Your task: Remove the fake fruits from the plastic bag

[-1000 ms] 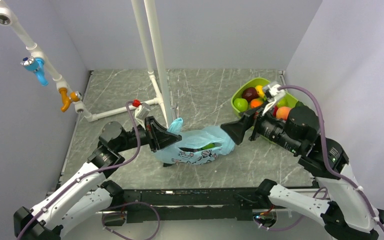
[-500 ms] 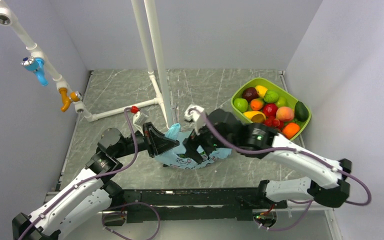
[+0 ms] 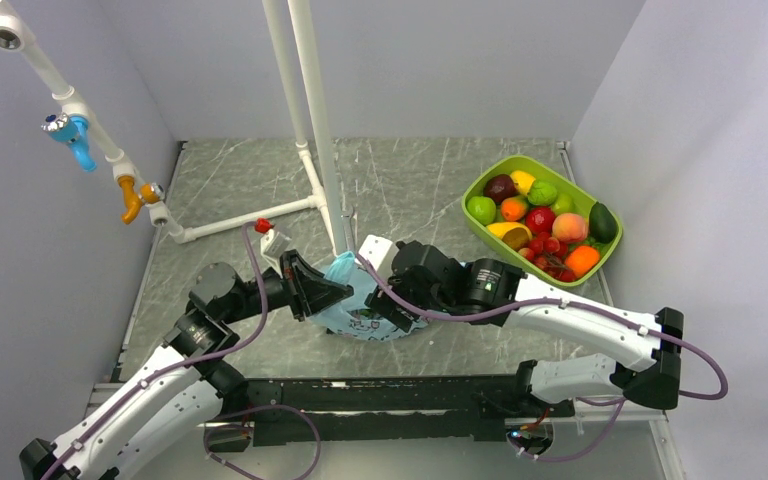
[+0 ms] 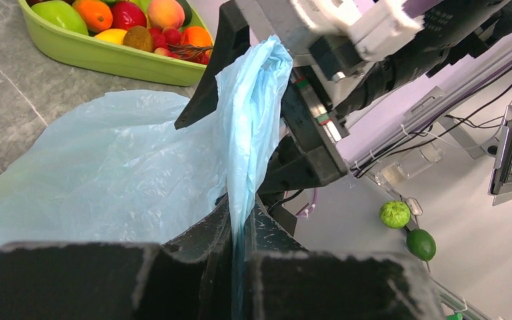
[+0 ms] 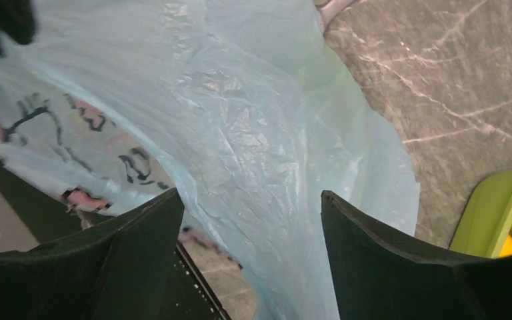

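Note:
The light-blue plastic bag lies bunched on the table between my two arms. My left gripper is shut on the bag's twisted handle, which stands up from the jaws. My right gripper is open and low over the bag, its two fingers straddling the bag's film without pinching it. The bag's printed side shows in the right wrist view. Something green shows inside the bag. Several fake fruits fill the lime-green tray.
The lime-green tray stands at the back right and also shows in the left wrist view. White pipes rise just behind the bag. Two small green fruits lie beyond the right arm in the left wrist view.
My right arm has swung from the tray leftward and down onto the bag. My left gripper keeps its hold on the handle and has drawn slightly back. The bag is more bunched.

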Motion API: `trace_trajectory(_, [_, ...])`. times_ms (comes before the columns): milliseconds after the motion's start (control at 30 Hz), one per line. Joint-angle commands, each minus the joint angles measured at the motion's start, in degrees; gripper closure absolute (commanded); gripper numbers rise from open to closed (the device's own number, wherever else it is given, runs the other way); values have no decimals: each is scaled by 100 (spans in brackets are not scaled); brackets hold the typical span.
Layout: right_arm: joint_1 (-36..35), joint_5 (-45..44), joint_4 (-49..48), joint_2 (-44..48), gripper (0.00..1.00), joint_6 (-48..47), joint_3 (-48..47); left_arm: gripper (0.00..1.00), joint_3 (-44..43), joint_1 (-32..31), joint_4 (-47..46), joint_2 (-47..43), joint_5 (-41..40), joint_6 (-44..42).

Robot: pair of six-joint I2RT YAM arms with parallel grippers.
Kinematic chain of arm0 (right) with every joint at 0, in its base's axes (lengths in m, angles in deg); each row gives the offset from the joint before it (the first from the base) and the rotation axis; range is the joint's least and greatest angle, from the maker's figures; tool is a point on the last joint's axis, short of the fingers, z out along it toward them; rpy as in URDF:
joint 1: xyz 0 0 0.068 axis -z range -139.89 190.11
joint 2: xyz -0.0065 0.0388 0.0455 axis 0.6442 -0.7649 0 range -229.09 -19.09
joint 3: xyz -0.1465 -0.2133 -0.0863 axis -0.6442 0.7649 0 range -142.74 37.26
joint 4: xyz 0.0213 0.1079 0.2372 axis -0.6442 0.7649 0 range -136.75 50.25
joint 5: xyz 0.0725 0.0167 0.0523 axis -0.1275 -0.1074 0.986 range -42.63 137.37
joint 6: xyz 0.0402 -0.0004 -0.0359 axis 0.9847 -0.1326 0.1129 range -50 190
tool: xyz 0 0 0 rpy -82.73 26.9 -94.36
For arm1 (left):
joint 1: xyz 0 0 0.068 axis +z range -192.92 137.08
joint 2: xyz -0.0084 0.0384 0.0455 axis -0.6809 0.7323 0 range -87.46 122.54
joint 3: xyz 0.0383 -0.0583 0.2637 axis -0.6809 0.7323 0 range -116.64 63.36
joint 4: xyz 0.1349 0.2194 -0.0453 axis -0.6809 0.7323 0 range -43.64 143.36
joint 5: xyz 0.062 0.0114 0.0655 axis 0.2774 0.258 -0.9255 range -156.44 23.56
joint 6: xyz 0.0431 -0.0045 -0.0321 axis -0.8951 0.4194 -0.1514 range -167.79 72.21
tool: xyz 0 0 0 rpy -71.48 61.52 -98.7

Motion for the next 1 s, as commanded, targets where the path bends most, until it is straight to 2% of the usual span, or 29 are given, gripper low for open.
trace_trajectory(0, [-11,-1117,-724,136,31,146,225,88,-25,-28,-106,-111,91,7])
trace_trajectory(33, [-16,-1305,-920,153,40,196,302,85,-64,-25,-39,-156,98,-9])
trace_trajectory(67, [-11,-1440,-1081,159,55,217,351,80,-106,-24,77,-213,75,-34])
trace_trajectory(100, [-18,-1606,-1216,150,67,373,376,70,-170,-29,249,-275,-4,-54])
trace_trajectory(200, [-14,-1886,-1406,128,95,792,345,25,-567,-24,1298,-481,-482,-133])
trace_trajectory(233, [-14,-1994,-1461,127,100,979,333,17,-749,-29,1831,-552,-645,-177])
trace_trajectory(367, [41,-2377,-1535,198,100,1818,193,8,-1408,-21,3156,-799,-1162,-312])
trace_trajectory(467, [168,-2451,-1341,243,100,2439,-58,7,-1689,-25,3832,-893,-1141,-216])
trace_trajectory(633, [485,-2668,-782,286,100,3596,-487,7,-1284,-33,3614,-942,-552,395])
trace_trajectory(700, [537,-2775,-762,399,100,3874,-522,11,-1047,-97,3446,-865,-644,782])
trace_trajectory(767, [592,-2900,-919,554,100,4031,-461,13,-858,-563,3132,-748,-983,1056])
trace_trajectory(833, [687,-2959,-1013,658,100,4110,-450,12,-904,-1264,3160,-573,-2020,1145])
trace_trajectory(967, [801,-2889,-1351,684,100,3703,-555,10,-1667,-2653,3513,84,-3651,859])
